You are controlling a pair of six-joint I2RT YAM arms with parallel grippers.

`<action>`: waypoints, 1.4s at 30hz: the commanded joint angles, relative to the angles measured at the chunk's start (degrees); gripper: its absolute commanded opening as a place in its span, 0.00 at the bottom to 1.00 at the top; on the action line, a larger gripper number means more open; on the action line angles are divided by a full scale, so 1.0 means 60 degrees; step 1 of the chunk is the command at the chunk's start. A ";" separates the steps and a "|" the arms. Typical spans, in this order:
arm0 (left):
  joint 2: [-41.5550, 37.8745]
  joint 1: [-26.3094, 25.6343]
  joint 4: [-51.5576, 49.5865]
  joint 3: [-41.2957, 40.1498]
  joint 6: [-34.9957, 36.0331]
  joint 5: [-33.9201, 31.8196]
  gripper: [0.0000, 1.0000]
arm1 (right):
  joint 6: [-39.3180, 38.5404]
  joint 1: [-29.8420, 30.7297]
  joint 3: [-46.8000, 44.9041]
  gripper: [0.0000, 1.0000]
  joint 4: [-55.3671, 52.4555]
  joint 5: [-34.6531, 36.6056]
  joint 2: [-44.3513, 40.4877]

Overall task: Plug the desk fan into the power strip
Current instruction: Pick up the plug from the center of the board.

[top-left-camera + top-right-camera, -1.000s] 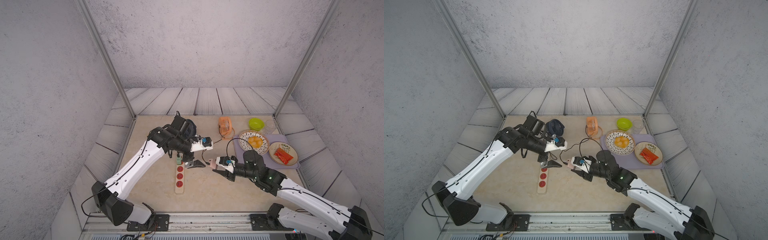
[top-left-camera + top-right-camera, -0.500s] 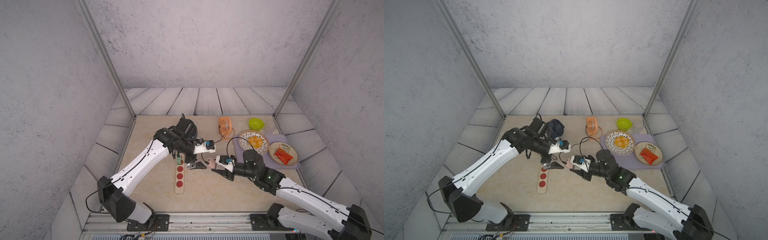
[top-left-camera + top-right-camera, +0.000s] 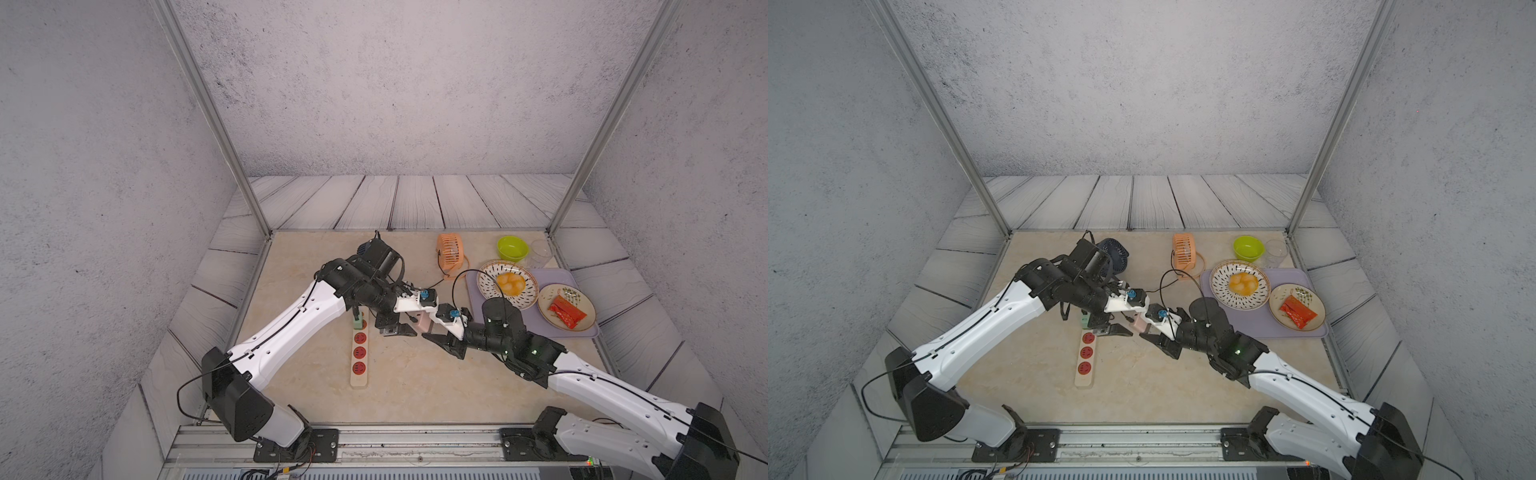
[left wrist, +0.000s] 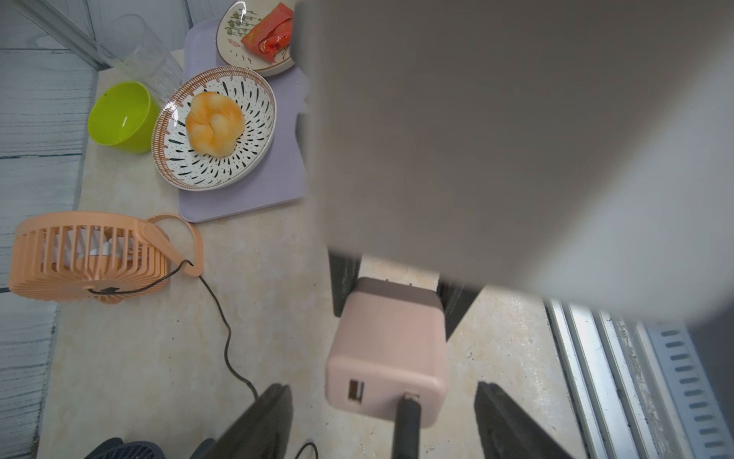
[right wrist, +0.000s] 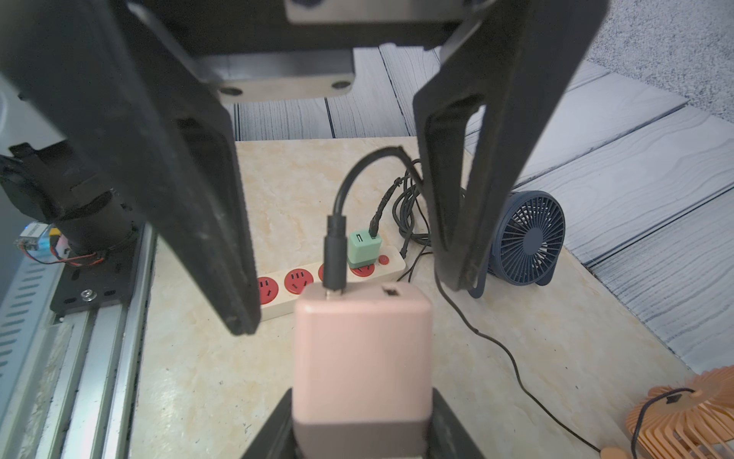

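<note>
The power strip (image 3: 359, 353) is a long cream plastic bar with round red sockets. It lies flat on the marbled beige bench (image 3: 415, 395), left of the middle, running front to back. A little mint-green cube adapter (image 5: 363, 248) is plugged in at its far end, which the left arm partly covers in both top views.

The right gripper (image 4: 399, 294) is clamped on a smooth, rounded pink adapter (image 4: 387, 349) with a brown end cap, just right of the strip. A black plug sits in one of its two ports. The left gripper (image 5: 351, 304) has its matte black fingers spread either side of that adapter, not touching it.

A ribbed orange fan (image 3: 450, 253) stands by the back edge, a slatted navy fan (image 5: 530, 234) is beyond the strip, and a lilac tray (image 4: 238, 198) of plates sits along the right edge.
</note>
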 commanded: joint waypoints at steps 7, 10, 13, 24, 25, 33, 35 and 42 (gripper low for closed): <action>0.0184 -0.0248 -0.0019 0.0286 -0.0034 -0.0287 0.74 | 0.0686 0.0045 -0.0328 0.03 0.1720 0.0409 -0.0266; 0.0187 -0.0233 -0.0477 0.0484 0.0416 0.0135 0.75 | 0.0644 0.0026 -0.0505 0.00 0.1901 0.0538 -0.0414; 0.0183 -0.0219 -0.0918 0.0621 0.0802 0.0626 0.76 | 0.0732 -0.0066 -0.0902 0.00 0.2578 0.0186 -0.0627; 0.0149 -0.0231 -0.1251 0.1097 0.0916 0.1065 0.74 | 0.0975 -0.0472 -0.1530 0.00 0.3693 -0.0650 -0.0789; 0.0157 -0.0231 -0.1289 0.1133 0.0919 0.1111 0.74 | 0.1059 -0.0485 -0.1579 0.00 0.3899 -0.0697 -0.0756; 0.0280 -0.0233 -0.0848 0.1018 0.0747 0.0892 0.74 | 0.1217 -0.0503 -0.1429 0.00 0.4056 -0.1187 -0.0455; 0.0315 -0.0233 -0.0629 0.0968 0.0585 0.0655 0.73 | 0.1133 -0.0502 -0.1371 0.00 0.3971 -0.1276 -0.0404; 0.0420 -0.0248 -0.0519 0.1059 0.0473 0.0868 0.61 | 0.1143 -0.0502 -0.1268 0.00 0.4010 -0.1413 -0.0270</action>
